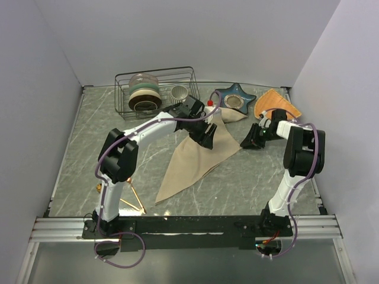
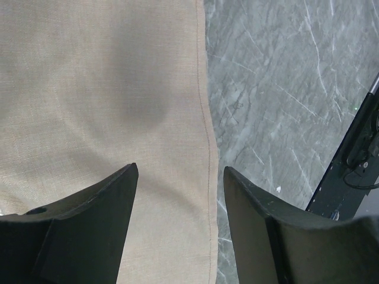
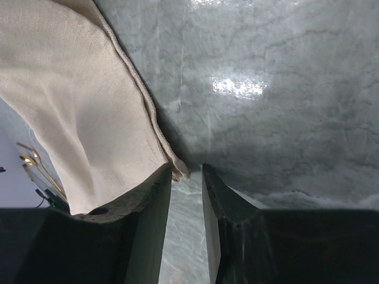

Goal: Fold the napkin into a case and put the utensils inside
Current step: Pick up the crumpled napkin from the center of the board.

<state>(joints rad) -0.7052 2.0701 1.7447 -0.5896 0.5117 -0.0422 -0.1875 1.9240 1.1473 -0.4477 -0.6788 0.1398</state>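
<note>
napkin (image 1: 195, 157) lies folded to a triangle mid-counter (image 1: 249, 183), edges well apart from the side walls; utensils (image 1: 138, 200) near the left arm base, off the cloth. left fingers (image 2: 89, 225) spread wide over its hem, holding nothing; right fingers (image 3: 142, 225) a narrow slit at its right corner, gripping nothing. far rack (image 1: 121, 97) holds stacked dishes (image 1: 144, 94) and a cup (image 1: 179, 92).

left gripper (image 2: 180, 173): jaws apart over hem | napkin (image 2: 100, 89): flat on marble table (image 2: 284, 89)

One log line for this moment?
Beige cloth napkin: folded triangle; left gripper: open above it; right gripper: narrowly open at corner; gold metal utensils: outside napkin
</note>
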